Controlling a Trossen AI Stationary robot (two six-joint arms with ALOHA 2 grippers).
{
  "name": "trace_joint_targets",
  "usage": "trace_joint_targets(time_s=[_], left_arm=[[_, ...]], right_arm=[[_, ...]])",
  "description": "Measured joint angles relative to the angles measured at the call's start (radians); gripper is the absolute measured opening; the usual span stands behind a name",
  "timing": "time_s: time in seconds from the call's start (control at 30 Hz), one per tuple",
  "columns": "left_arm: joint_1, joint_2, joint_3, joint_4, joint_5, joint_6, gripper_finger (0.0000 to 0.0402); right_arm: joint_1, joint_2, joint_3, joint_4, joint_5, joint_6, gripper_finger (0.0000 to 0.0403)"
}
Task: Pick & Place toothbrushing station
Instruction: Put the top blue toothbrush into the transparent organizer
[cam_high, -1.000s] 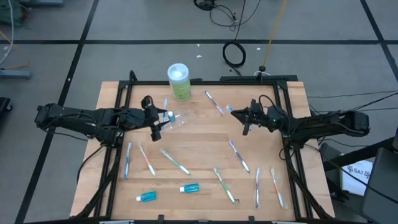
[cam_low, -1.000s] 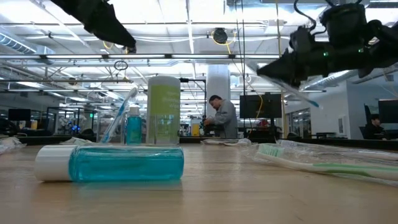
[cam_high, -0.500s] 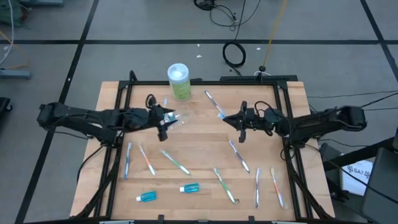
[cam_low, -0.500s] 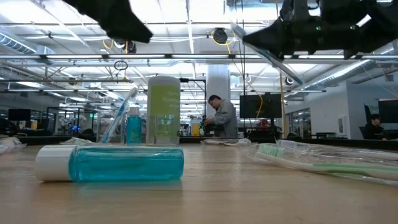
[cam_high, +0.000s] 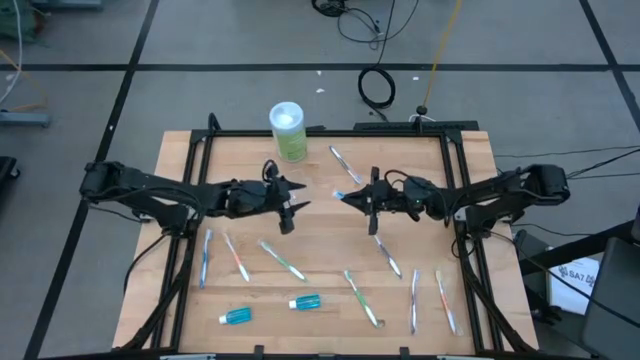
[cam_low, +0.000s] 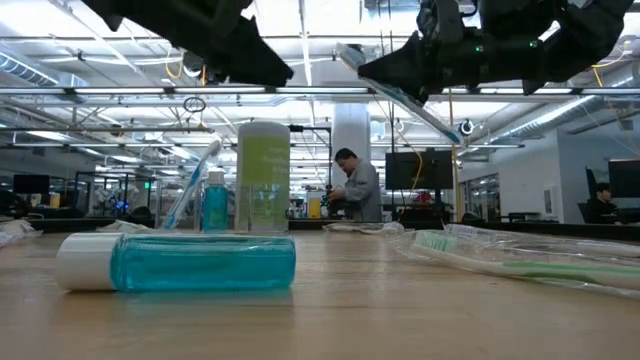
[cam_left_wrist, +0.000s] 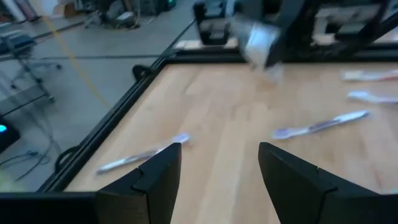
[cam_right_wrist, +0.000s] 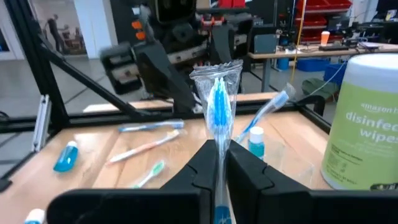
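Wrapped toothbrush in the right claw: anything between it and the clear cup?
Nothing visible on the table lies between them. The right claw, shut on the wrapped toothbrush, faces the clear cup across bare wood. The left claw, open, hangs above the table close by the cup and may crowd the drop.

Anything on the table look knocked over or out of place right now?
Nothing spilled or broken. The wipes canister stands upright, and the cup beside it holds one toothbrush and a tube. Other toothbrushes lie scattered. The right claw holds a wrapped toothbrush.

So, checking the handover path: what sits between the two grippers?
High view: only bare table between left gripper and right gripper, which holds a wrapped toothbrush.
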Motion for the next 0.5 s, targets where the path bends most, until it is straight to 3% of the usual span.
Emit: trace_joint_targets(time_s=[0.23, 0.5], left_arm=[[0.015, 0.031, 0.000, 0.139, 0.164, -0.005, 0.0218], [0.037, 0.030, 0.000, 0.176, 0.174, -0.076, 0.0218]], right_arm=[[-0.011, 0.019, 0.009, -0.003, -0.002, -0.012, 0.0017], [0.015, 0.036, 0.070, -0.050, -0.002, -0.021, 0.0018]])
